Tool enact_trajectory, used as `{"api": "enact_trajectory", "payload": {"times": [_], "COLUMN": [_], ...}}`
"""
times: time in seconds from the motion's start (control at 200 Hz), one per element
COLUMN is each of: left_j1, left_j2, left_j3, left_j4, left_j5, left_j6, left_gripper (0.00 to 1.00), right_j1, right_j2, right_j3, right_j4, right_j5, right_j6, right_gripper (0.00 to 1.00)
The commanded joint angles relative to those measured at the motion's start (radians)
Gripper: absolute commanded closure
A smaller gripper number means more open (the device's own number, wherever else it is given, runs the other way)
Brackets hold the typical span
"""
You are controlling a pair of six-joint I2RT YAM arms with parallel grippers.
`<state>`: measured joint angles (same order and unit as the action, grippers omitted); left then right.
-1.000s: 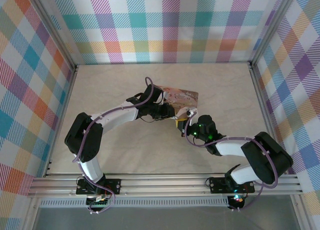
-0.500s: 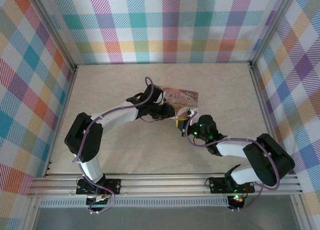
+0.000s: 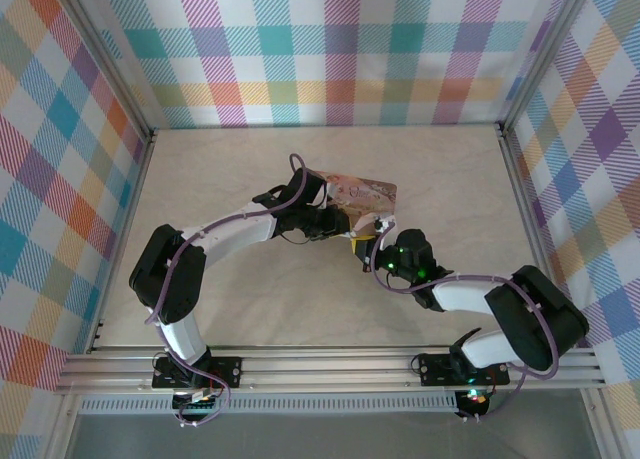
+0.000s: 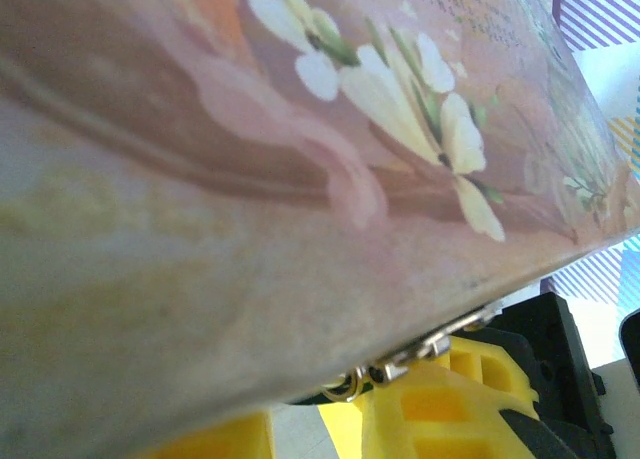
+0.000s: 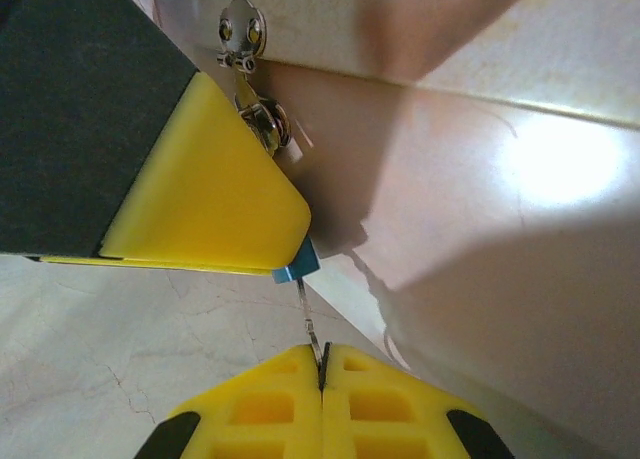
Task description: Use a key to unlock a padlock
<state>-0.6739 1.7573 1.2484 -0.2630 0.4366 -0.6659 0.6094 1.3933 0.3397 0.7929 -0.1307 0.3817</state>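
Observation:
The pink illustrated box (image 3: 358, 192) lies mid-table and looms close above in the left wrist view (image 4: 300, 179). Its silver hasp (image 5: 243, 29) carries the padlock, of which a blue corner (image 5: 297, 264) peeks out from under a yellow finger (image 5: 200, 189) of my left gripper (image 3: 352, 235). That gripper (image 4: 305, 431) is shut on the padlock just below the box edge. My right gripper (image 5: 322, 364) is shut on a thin silver key (image 5: 308, 319) whose shaft runs up into the blue padlock. In the top view the right gripper (image 3: 373, 249) meets the left one at the box's near corner.
A pale marbled tabletop (image 3: 250, 309) stretches around the box, with plaid walls (image 3: 340, 49) on three sides. The two arms converge near the table's middle. A metal rail (image 3: 320, 364) runs along the near edge.
The right arm has shifted very slightly; both grips and the box stay as they were.

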Motion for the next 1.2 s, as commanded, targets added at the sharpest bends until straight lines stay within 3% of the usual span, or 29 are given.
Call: {"api": "enact_trajectory", "payload": {"times": [0.0, 0.705, 1.2], "left_j1": [-0.018, -0.019, -0.019], "left_j2": [-0.013, -0.042, -0.035], "left_j3": [0.037, 0.022, 0.016], "left_j4": [0.022, 0.009, 0.0], "left_j5": [0.04, 0.041, 0.04], "left_j6": [-0.008, -0.012, -0.004], "left_gripper": [0.82, 0.83, 0.83], "right_j1": [0.003, 0.003, -0.002], "right_j2": [0.025, 0.133, 0.096], "right_j3": [0.031, 0.044, 0.063], "right_j4": [0.097, 0.214, 0.239], "right_j5": [-0.001, 0.056, 0.017], "right_j6": [0.01, -0.082, -0.062], "right_gripper": [0.98, 0.97, 0.97]}}
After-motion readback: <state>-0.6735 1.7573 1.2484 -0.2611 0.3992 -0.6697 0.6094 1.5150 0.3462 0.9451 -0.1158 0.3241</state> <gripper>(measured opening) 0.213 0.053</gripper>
